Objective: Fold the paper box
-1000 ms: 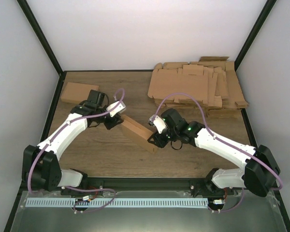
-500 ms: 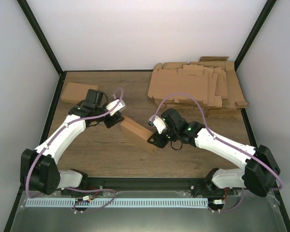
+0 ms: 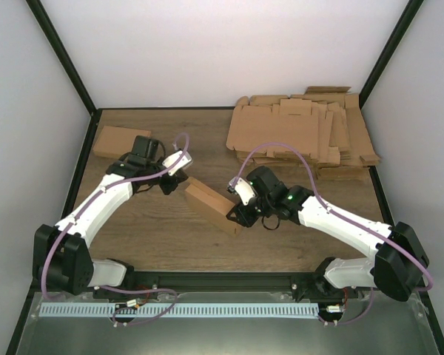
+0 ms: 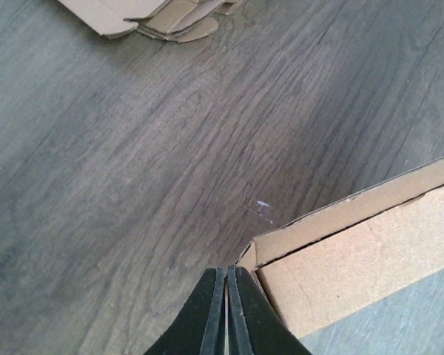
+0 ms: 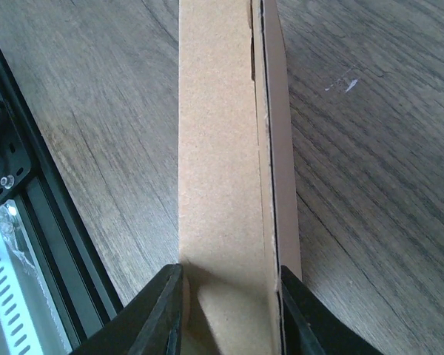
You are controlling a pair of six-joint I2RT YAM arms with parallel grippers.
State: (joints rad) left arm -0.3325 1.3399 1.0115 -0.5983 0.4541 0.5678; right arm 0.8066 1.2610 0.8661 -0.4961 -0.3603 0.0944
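A folded brown paper box (image 3: 209,205) lies slanted on the table between the arms. My right gripper (image 3: 234,214) is shut on its near right end; in the right wrist view the box (image 5: 226,148) runs away from the camera with a finger (image 5: 159,314) on each long side. My left gripper (image 3: 179,181) is shut and empty, its tips (image 4: 226,285) right at the box's far left corner (image 4: 355,251), beside its end flap.
A stack of flat unfolded cardboard blanks (image 3: 303,135) lies at the back right; its edge shows in the left wrist view (image 4: 144,16). A finished folded box (image 3: 118,140) sits at the back left. The black table rail (image 5: 7,148) runs close to the right gripper.
The left gripper has closed, staying at the box's left corner. The box and the right gripper have barely moved.
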